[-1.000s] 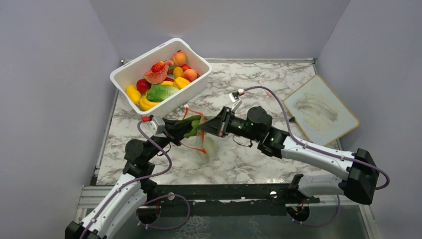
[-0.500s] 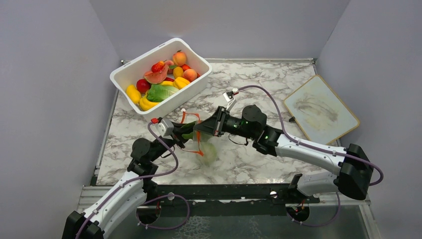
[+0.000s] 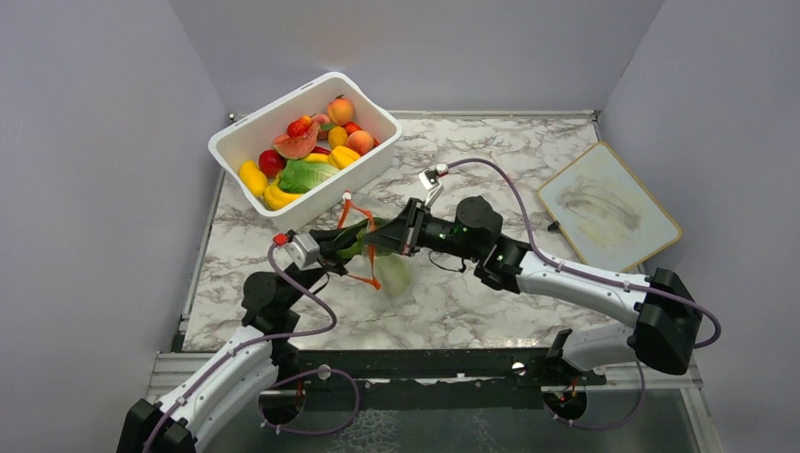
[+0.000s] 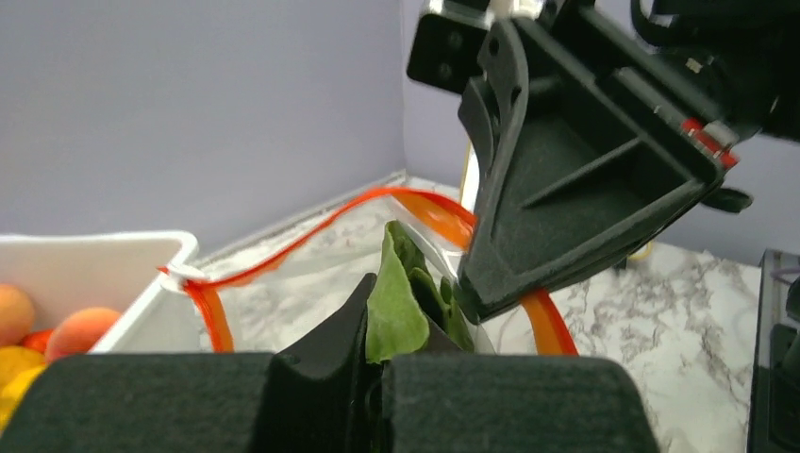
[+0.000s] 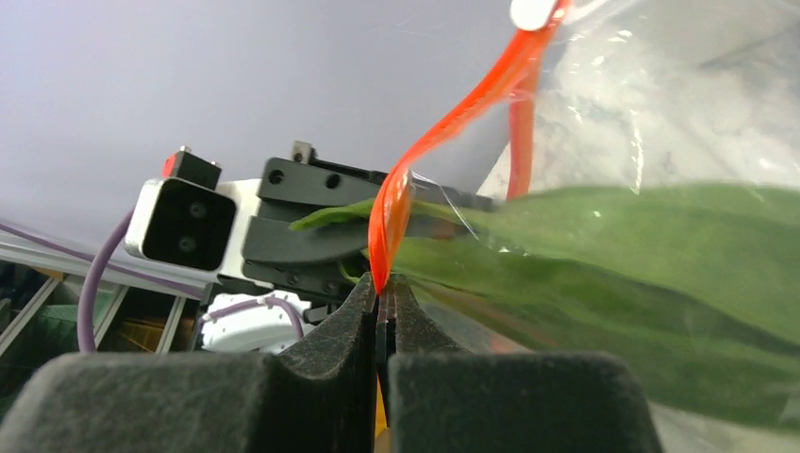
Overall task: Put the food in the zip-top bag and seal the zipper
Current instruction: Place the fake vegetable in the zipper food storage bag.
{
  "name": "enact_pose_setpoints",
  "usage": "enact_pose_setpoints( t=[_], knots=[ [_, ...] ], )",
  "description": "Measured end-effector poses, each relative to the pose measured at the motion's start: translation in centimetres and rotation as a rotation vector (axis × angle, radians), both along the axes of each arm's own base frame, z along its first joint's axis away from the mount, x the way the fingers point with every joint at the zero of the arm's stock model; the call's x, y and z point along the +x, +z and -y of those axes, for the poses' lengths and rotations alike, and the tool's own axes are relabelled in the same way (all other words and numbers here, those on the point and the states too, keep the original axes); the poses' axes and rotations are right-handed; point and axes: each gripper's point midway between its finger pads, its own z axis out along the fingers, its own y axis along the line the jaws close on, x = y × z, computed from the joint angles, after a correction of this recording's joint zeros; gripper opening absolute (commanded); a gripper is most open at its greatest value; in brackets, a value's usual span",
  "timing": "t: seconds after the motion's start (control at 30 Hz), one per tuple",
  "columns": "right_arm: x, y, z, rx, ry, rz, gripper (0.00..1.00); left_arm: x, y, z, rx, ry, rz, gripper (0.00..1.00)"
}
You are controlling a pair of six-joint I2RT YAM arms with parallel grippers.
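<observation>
Orange-red first: pinching the zipper (image 5: 391,212) in the closed right tool (image 5: 382,302); holding the leafy bunch (image 4: 401,274), clamped in the left tool (image 4: 373,321), inside the zip-top bag (image 3: 394,276) mouth; leaving other food (image 3: 307,151) in the tub (image 3: 236,142), sealing undone.
</observation>
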Motion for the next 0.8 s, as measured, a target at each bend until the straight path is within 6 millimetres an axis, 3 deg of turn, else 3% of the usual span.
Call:
enact_pose_setpoints(
  t=[0.23,0.37,0.43,0.47,0.5,0.67,0.8],
  knots=[
    [1.7,0.9,-2.2,0.006,-0.005,0.016,0.01,1.8,-4.5,1.4,0.056,0.006,-0.107,0.01],
    [2.3,0.5,-2.4,-0.030,-0.016,0.032,0.01,2.1,-4.7,1.8,0.059,-0.007,-0.151,0.40],
    [2.7,0.8,-2.2,-0.049,-0.035,0.055,0.01,2.1,-3.7,1.7,0.078,-0.004,-0.170,0.57],
    [3.0,1.1,-1.8,-0.053,-0.051,0.067,0.01,2.2,-4.9,1.8,0.109,-0.002,-0.222,0.63],
    [3.2,1.4,-1.3,-0.054,-0.067,0.078,0.01,2.0,-2.1,1.6,0.090,0.003,-0.176,0.67],
    [4.1,4.5,1.5,-0.006,-0.151,0.129,0.01,2.1,2.8,0.4,0.150,0.069,-0.278,0.79],
    [4.8,4.2,2.7,-0.007,-0.192,0.123,0.01,0.7,5.6,-0.5,0.159,0.071,-0.357,0.82]
  ],
)
